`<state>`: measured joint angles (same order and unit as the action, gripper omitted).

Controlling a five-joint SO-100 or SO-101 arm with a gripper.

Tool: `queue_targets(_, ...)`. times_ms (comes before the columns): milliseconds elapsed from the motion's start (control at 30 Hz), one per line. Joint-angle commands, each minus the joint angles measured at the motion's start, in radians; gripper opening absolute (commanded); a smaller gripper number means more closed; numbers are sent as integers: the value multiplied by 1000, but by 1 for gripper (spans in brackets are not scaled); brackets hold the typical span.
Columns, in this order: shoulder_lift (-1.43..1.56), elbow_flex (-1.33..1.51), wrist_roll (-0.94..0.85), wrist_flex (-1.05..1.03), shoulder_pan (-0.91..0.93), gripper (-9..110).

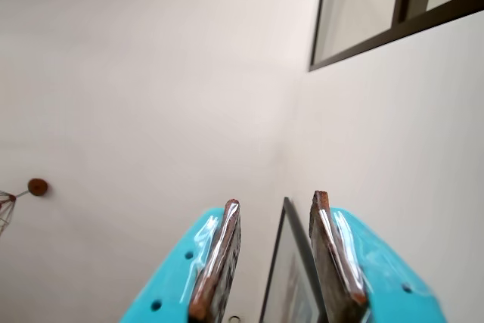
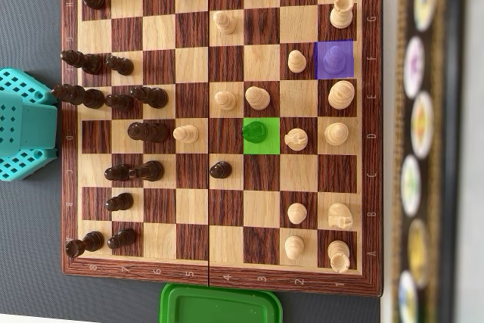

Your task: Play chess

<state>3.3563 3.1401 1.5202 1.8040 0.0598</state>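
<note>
The wooden chessboard fills the overhead view, with dark pieces on the left half and light pieces on the right half. A green-tinted square holds a piece near the board's middle. A purple-tinted square at the upper right holds a piece too. A dark pawn and a light pawn stand near the centre line. The turquoise arm sits off the board's left edge. In the wrist view my gripper points up at a white wall, its jaws apart with nothing between them.
A green lid or tray lies just below the board. A dark strip with round coloured discs runs along the right side. The wrist view shows a dark window frame and a picture frame.
</note>
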Motion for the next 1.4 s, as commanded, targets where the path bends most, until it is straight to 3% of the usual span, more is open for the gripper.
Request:
queue_targets(0, -15, 17, -2, -8, 5, 14)
queue_targets(333, -11, -41, -2, -193, 5, 14)
queue_targets(800, -11, -153, -2, -620, 6, 14)
queue_targets(1367, -11, -459, -2, -1585, -6, 14)
